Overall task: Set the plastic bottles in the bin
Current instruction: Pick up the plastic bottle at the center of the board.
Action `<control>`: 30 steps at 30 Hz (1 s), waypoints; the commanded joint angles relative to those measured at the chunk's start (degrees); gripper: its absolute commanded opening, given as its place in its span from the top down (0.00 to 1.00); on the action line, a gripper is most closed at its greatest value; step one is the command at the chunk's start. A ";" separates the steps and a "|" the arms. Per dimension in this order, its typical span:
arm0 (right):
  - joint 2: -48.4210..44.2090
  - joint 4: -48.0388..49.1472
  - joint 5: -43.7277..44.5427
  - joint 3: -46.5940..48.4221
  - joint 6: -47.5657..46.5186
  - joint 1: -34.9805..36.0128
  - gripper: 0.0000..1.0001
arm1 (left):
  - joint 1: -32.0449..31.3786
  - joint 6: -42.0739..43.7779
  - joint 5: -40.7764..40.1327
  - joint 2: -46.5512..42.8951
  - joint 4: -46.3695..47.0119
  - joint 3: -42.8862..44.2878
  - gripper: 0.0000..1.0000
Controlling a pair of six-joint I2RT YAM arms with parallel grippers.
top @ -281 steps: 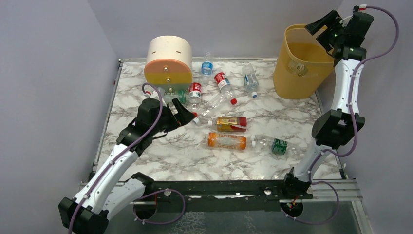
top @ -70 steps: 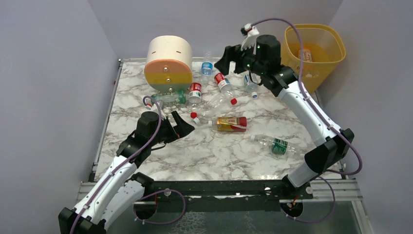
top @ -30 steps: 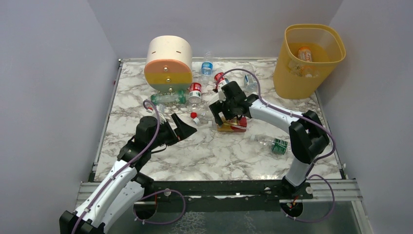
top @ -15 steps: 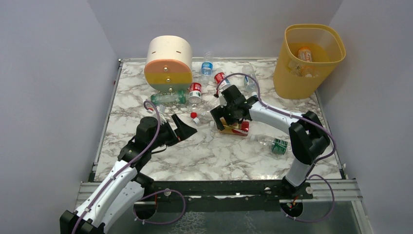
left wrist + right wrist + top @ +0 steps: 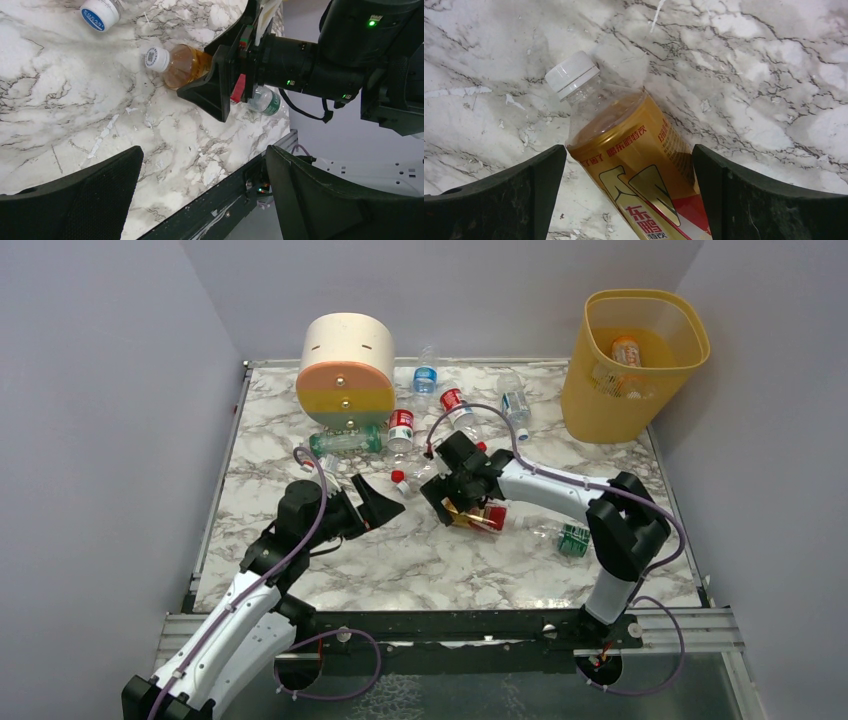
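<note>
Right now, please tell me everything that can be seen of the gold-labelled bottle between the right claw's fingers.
The bottle is clear plastic with a white screw cap and a gold label, red toward the base, with red Chinese print. It lies on its side on the marble table. The open right claw straddles its body, one finger on each side; no contact is visible.

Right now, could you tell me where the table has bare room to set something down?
Bare marble runs along the table's near edge, between the left gripper and the green-label bottle. The left edge beside the drawer unit is also free. Crowded: the middle and far side, where bottles cluster.
</note>
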 commanded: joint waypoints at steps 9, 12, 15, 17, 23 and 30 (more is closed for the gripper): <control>3.86 -5.17 6.19 1.53 0.85 4.17 0.01 | -0.27 -0.26 1.28 -1.91 1.14 -0.96 0.01; 3.80 -5.21 6.22 1.52 1.00 4.29 0.01 | -0.32 -0.16 1.14 -2.18 0.75 -0.88 0.01; 3.60 -5.36 5.67 1.75 1.08 4.61 0.09 | -0.27 -0.13 1.05 -2.55 0.33 -0.88 0.01; 3.71 -5.77 5.71 2.20 1.27 4.78 0.15 | -0.28 -0.08 0.95 -2.70 0.26 -0.87 0.01; 3.39 -6.96 5.43 3.54 1.61 5.58 0.32 | -0.28 0.17 1.00 -2.55 0.07 -0.46 0.01; 1.98 -8.38 4.55 5.14 2.10 5.87 0.39 | -0.25 0.34 1.09 -2.24 -0.05 -0.22 0.01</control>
